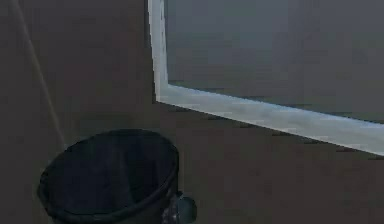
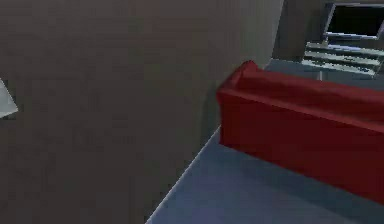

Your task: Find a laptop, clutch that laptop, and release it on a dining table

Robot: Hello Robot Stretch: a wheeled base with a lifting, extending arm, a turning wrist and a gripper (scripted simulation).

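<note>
Brown wall (image 1: 80, 60), black bin (image 1: 110, 182), red sofa (image 2: 310, 125)

This looks like a home, a living room by the furniture. In the arm side view a long red upholstered sofa (image 2: 300, 125) sits at the right on a grey-blue floor (image 2: 250, 195). Far behind it, a dark flat screen (image 2: 356, 20) stands on a pale low stand (image 2: 345, 55). In the forward view there's a plain brown wall (image 1: 90, 60) carrying a white-framed grey pane (image 1: 250, 108), window-like. Near the left, a round black waste bin (image 1: 110, 178) stands against that wall. Domestic stuff all round.
</note>
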